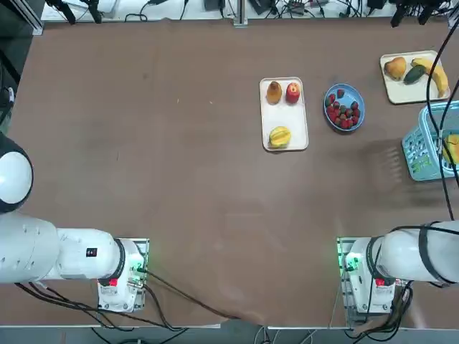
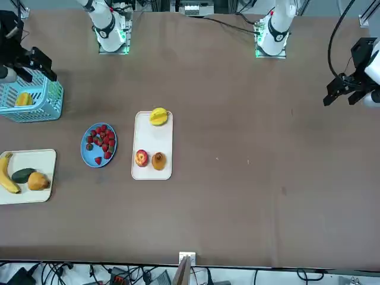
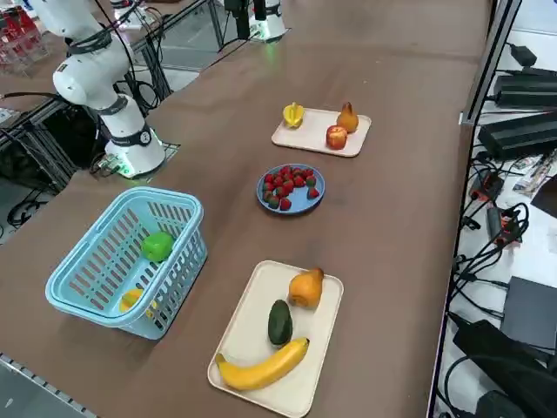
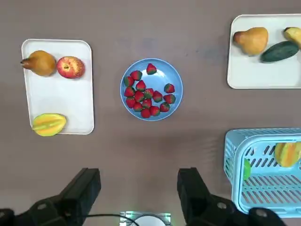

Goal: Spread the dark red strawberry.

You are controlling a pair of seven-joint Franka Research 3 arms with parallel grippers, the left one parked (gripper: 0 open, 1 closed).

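Table: brown, matte, fills most of each view
Far edge: cables and camera stands
Far side: floor strip with black power bricks and tangled leads
Light: even, soft shadows

The right gripper hangs high above the table with its fingers spread wide, nothing between it and the blue plate of strawberries below. That plate sits toward the far right part of the table with bare surface all round it. A white tray with a pear, an apple and a yellow fruit lies just beside it on the left, a narrow strip of table between them. The light blue basket stands near the right edge, its tall walls the main obstacle on that side. A second tray fills the far right corner. The table's left half and near centre lie open.
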